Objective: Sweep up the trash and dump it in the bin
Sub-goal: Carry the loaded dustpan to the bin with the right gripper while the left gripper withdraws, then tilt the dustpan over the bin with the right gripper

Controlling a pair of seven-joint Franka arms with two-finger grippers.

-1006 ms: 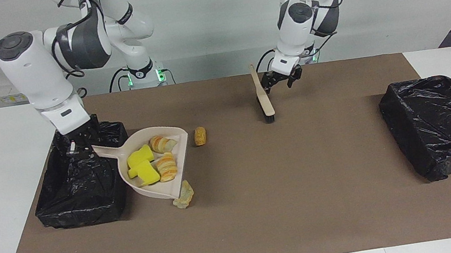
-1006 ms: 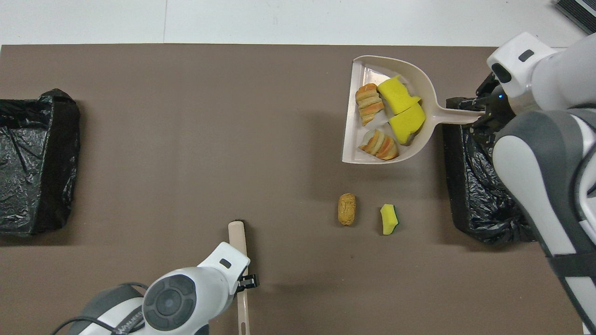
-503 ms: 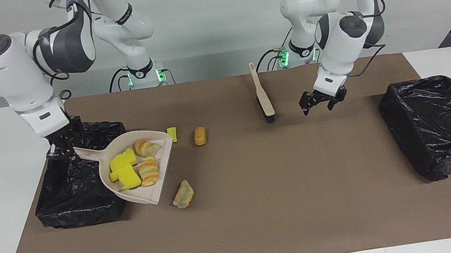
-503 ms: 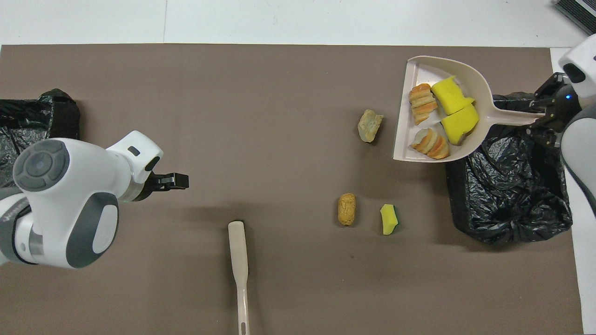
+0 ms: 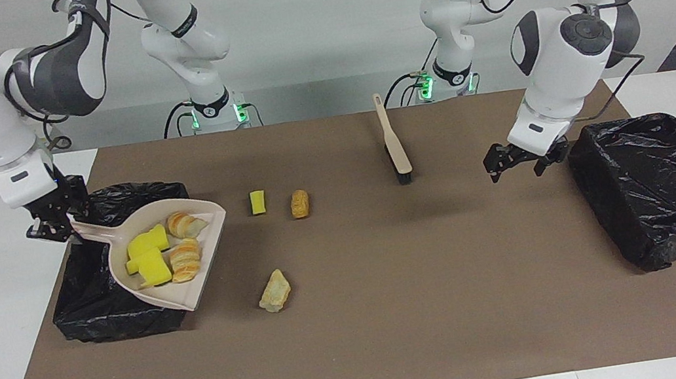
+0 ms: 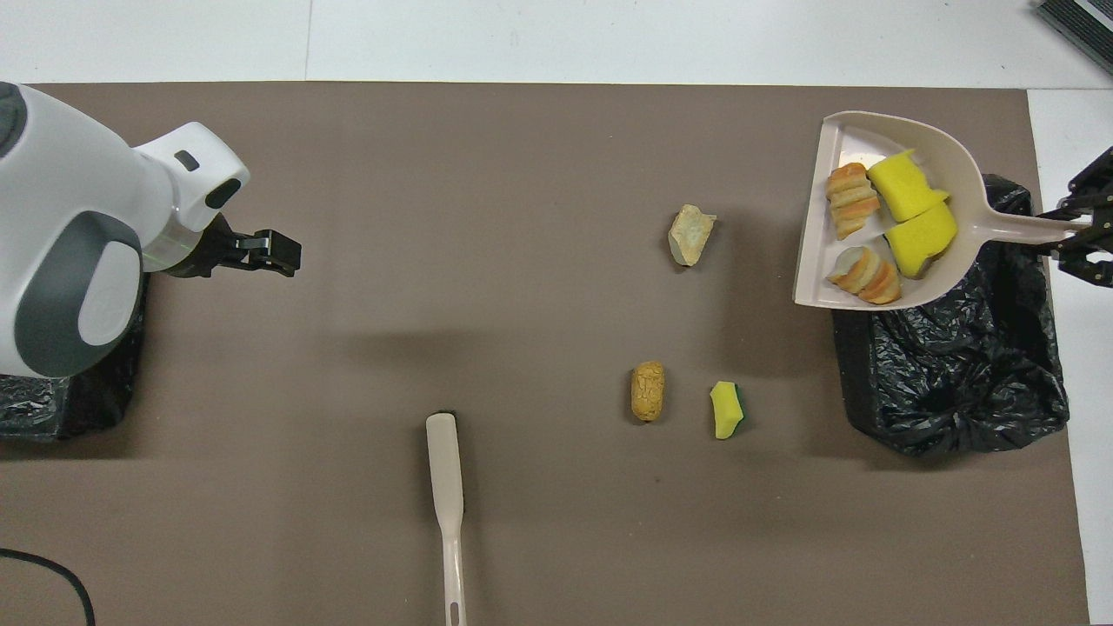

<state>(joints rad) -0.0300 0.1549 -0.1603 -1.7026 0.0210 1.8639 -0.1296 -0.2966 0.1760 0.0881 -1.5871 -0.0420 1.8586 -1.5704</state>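
The right gripper [image 5: 55, 224] is clamped on the handle of the dustpan [image 5: 190, 291] and holds it raised over the bin [image 5: 105, 314] at the right arm's end of the table, with the pan mouth reaching out past the bin's edge. Four pieces of trash ride in the pan: two yellow sponges [image 5: 145, 256] and two bread lumps [image 5: 184, 260]. None can be seen in the bin, so the dump itself looks not yet done. Three pieces lie loose on the mat: a small sponge chunk [image 5: 257, 202] just beside a brown lump [image 5: 299, 203], and a pale lump [image 5: 275, 291] farther from the robots, near the pan mouth. The brush [image 5: 395, 145] lies on the mat mid-table, held by neither arm. The left gripper [image 5: 519, 159] hangs empty with fingers spread, over the mat beside the second bin [image 5: 662, 187]. Judgement: roughly the first load is collected; tipping it, then sweeping and dumping the last three, remains.
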